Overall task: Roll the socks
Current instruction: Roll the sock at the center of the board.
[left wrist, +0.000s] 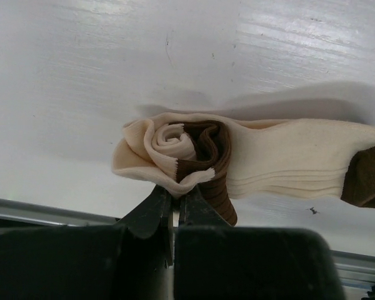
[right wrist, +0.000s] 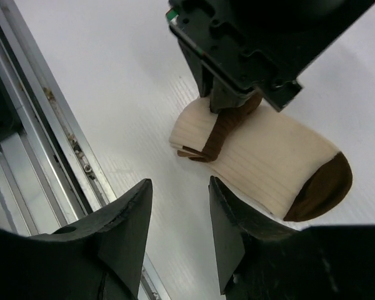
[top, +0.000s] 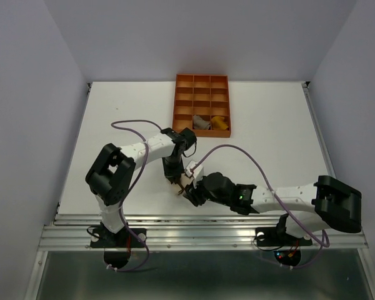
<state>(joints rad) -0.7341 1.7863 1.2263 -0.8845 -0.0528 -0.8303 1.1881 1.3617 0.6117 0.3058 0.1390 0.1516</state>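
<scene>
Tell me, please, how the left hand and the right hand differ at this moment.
The left hand is shut, pinching the rolled end of the cream sock; the right hand stands open, holding nothing. The left hand reaches in from the far side, the right hand from the near right. Both are black and two-fingered.

left claw point(right wrist: 229, 105) pinches the rolled end of the cream sock point(right wrist: 265, 164); right claw point(right wrist: 180, 185) parted nearby.
</scene>
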